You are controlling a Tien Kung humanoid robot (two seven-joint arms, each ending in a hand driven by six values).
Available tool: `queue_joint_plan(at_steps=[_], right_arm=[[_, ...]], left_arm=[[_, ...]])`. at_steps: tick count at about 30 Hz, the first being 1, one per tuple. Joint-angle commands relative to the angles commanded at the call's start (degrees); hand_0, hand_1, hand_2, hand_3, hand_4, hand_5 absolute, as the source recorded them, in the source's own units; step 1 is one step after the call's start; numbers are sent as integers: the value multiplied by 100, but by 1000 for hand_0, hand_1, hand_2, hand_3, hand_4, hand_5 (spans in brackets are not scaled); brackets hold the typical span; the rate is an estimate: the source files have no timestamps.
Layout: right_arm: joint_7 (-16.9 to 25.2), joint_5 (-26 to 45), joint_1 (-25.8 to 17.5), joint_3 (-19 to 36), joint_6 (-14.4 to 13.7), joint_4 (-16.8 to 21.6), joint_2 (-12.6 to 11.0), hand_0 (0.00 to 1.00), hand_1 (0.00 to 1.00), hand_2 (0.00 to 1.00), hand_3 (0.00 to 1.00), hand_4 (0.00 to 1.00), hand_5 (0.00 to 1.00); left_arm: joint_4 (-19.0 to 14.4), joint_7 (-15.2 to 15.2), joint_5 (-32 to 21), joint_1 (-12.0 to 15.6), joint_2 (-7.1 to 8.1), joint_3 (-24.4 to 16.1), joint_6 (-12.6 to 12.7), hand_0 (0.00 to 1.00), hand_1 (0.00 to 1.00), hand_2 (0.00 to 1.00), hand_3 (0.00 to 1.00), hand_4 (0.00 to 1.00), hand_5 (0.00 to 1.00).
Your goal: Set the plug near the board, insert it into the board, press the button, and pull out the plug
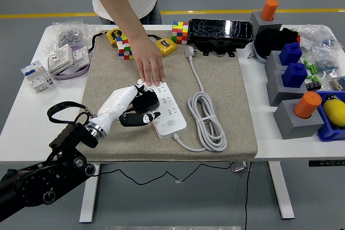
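Observation:
A white power strip (168, 112) lies on the tan mat (221, 87), running from upper left to lower right. A person's hand (151, 68) presses flat on its far end. My left hand (141, 110), white forearm with black fingers, comes in from the lower left and is shut on a black plug (145, 102). The plug hangs at the strip's left edge, over its middle sockets; whether its pins touch the strip is hidden. The strip's button (171, 123) shows near its near end. My right arm is out of view.
The strip's grey cable lies coiled (207, 119) to its right, ending in a white plug (190, 52) at the mat's far side. Colour cubes (125, 47), a yellow tape measure (166, 46) and a black box (220, 30) line the back. Grey and blue blocks (294, 74) stand at the right.

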Motion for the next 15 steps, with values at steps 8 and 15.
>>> queue_joint_plan(at_steps=[8, 15], right_arm=[[-1, -7, 9, 9, -1, 8, -4, 529, 629, 600, 537, 879, 405], [0, -11, -7, 16, -1, 4, 1, 527, 629, 600, 537, 878, 405]], left_arm=[[136, 97, 18, -43, -57, -10, -65, 657, 712, 692, 625, 828, 348], [-164, -38, -55, 4, -35, -67, -9, 653, 712, 692, 623, 826, 345]])
